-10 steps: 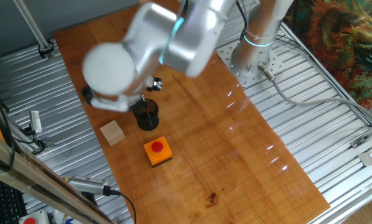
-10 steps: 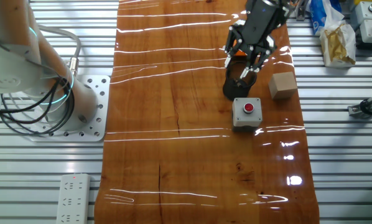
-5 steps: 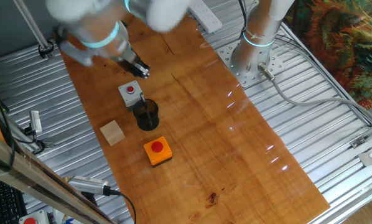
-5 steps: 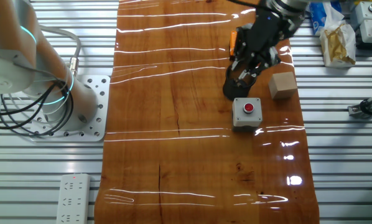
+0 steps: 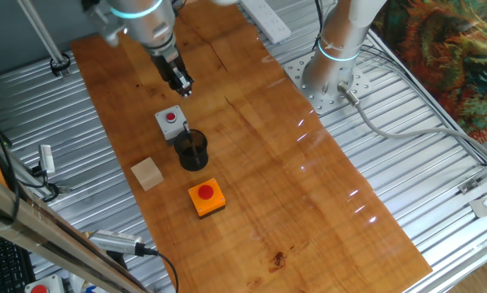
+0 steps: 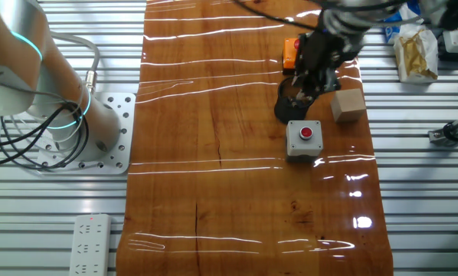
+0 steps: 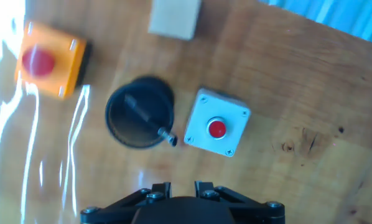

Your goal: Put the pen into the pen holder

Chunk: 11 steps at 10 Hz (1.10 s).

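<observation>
The pen holder is a small black cup standing on the wooden table between the two button boxes. It also shows in the other fixed view and in the hand view. The pen lies slanted inside the cup, its silvery tip resting over the rim on the grey box's side. It shows faintly in the cup in one fixed view. My gripper is open and empty, raised above the table beyond the grey box. It is blurred in the other fixed view, and its jaws stand apart in the hand view.
A grey box with a red button stands right beside the cup. An orange box with a red button is on the cup's other side. A pale wooden block lies near the table's edge. Metal rails surround the table.
My gripper has risen from the cup and moved away past the grey box. The pen stays in the cup.
</observation>
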{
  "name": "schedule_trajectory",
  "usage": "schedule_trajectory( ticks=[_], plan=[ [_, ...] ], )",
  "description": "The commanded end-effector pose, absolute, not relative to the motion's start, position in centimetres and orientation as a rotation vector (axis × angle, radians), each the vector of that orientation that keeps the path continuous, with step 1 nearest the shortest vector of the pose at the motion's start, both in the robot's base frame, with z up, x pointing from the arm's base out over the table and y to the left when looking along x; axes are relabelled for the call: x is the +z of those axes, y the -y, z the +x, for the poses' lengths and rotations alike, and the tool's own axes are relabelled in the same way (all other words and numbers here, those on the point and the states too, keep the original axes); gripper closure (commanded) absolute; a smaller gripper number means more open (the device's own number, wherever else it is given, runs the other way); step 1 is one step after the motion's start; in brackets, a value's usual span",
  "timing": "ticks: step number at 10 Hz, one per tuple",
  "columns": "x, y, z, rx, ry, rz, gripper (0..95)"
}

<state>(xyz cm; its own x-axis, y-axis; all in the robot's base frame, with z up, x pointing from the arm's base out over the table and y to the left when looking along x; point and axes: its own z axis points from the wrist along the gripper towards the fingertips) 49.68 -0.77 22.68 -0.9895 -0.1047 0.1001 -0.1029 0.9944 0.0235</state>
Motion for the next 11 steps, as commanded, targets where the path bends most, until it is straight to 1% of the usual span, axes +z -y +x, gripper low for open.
schedule_trajectory(
  ticks=[1,11],
  plan=[
    [22.59,0.96,49.44,-0.049,3.094,0.013,76.0],
    [22.31,0.57,49.61,-0.03,3.118,-0.001,76.0]
  ],
)
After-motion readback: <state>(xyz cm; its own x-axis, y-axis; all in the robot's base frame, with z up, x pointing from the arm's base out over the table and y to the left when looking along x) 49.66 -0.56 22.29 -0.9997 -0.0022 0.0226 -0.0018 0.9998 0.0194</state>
